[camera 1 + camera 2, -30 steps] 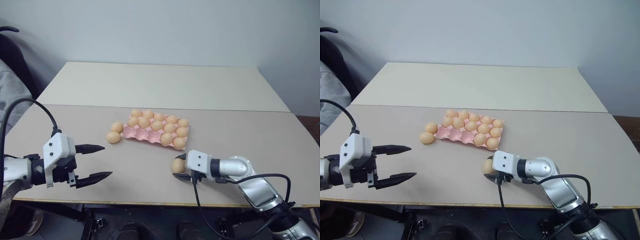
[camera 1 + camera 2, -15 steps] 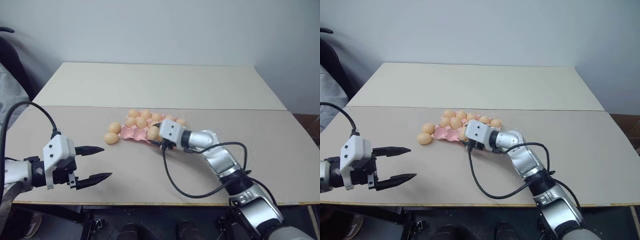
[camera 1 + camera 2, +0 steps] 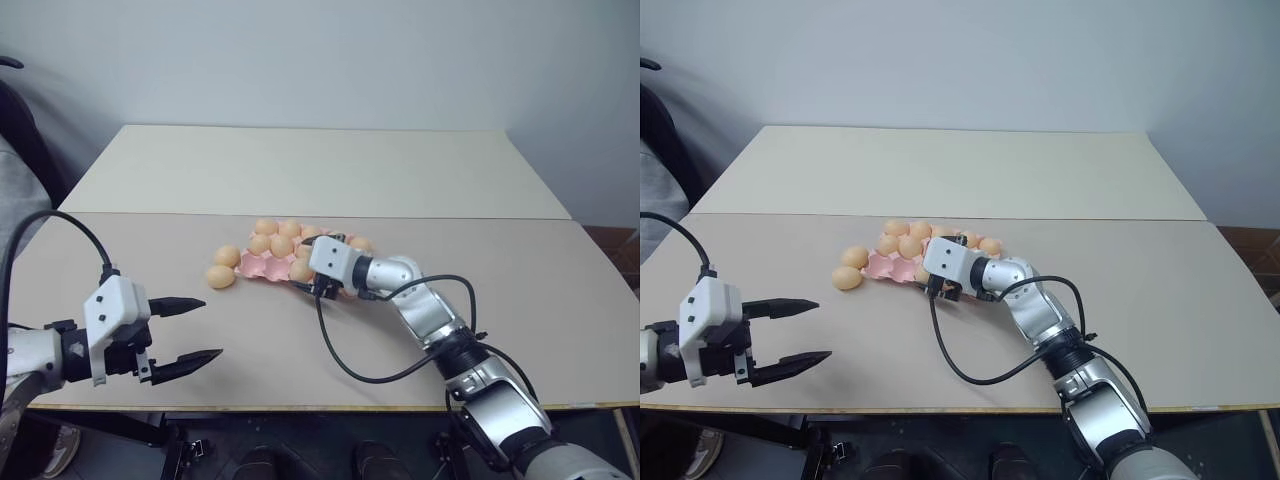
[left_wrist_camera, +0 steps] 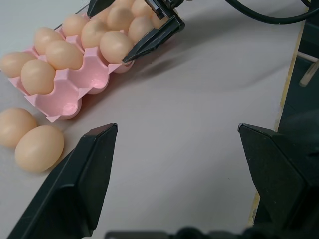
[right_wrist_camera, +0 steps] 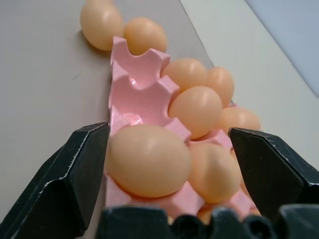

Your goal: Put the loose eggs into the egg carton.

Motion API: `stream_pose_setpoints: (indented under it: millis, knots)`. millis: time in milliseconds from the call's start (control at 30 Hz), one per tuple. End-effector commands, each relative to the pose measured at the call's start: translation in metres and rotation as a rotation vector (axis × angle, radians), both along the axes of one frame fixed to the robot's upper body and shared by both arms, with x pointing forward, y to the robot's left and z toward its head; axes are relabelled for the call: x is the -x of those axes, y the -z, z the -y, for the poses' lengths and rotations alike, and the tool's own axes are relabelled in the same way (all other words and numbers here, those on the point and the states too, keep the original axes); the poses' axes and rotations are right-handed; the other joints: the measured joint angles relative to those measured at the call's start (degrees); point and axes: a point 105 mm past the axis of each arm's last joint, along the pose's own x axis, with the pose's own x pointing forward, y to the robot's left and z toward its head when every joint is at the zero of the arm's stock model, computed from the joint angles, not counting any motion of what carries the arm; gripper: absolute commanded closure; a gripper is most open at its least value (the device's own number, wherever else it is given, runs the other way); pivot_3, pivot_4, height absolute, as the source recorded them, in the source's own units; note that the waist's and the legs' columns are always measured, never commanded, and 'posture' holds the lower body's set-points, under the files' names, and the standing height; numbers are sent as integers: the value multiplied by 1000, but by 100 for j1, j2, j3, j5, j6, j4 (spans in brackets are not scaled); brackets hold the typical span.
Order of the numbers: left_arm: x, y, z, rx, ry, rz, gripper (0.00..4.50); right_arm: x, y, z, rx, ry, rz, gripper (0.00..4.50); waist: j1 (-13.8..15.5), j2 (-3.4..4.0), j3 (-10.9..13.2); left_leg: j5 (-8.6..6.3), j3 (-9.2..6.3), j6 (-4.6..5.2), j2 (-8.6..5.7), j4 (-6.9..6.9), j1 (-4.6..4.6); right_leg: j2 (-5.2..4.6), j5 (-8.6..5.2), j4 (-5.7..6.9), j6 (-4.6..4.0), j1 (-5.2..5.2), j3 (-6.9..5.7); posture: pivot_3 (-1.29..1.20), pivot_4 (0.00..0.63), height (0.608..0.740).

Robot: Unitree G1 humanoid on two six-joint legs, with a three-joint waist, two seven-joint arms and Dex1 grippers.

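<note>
The pink egg carton (image 3: 254, 266) lies mid-table, most of its cups filled with tan eggs. Two loose eggs (image 3: 228, 256) (image 3: 220, 277) rest on the table just off its left end, also seen in the left wrist view (image 4: 40, 148). My right gripper (image 3: 303, 272) is at the carton's near edge and stands open. Its fingers (image 5: 75, 184) flank an egg (image 5: 149, 159) that sits in a front cup. My left gripper (image 3: 212, 328) hovers open and empty near the table's front left, well short of the loose eggs.
A second, paler table (image 3: 320, 170) adjoins at the back. A black cable (image 3: 340, 350) from my right wrist loops over the table in front of the carton. A dark chair with grey cloth (image 3: 15, 180) stands at the far left.
My right arm carried an egg from near the front edge up to the carton, then opened its fingers and let the egg go in a front cup. The left gripper stayed put.
</note>
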Motion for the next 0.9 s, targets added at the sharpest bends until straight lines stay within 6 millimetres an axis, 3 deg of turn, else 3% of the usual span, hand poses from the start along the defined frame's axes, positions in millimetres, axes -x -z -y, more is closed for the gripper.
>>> stream_pose_setpoints:
  millis: [33, 133, 500, 633, 900]
  knots:
    - [1, -7, 2, -1, 2, 38, 292, 13, -23, 10, -48, -29, 62, 66, 14, 0, 0, 0, 0, 0, 0, 0, -1, -1, 0, -1, 0, 0, 0, 0, 150, 740]
    - [0, -5, 2, -4, -10, 48, 292, 32, -25, 25, -61, -66, 23, 66, 24, 0, 0, 0, 0, 0, -1, 1, -3, -3, 0, -3, 0, 1, -1, 0, 150, 740]
    - [0, -1, -1, -7, -24, 44, 292, 105, -21, 116, 63, -108, -156, 66, 30, -1, 0, 0, 0, 1, -1, 0, 6, 0, -2, -7, 0, 11, -1, 0, 150, 740]
    - [-1, -1, -2, -7, -23, 39, 292, 111, -22, 128, 89, -78, -172, 66, -5, -2, -1, -1, 5, 2, -1, 2, 12, 0, -2, -6, -1, 15, 4, 0, 150, 740]
    - [-4, 0, -6, -11, -36, 45, 292, 113, -24, 131, 76, -43, -176, 66, 20, -2, -1, -1, 5, 2, 0, -1, 17, 1, -5, -9, -2, 21, 4, 0, 150, 740]
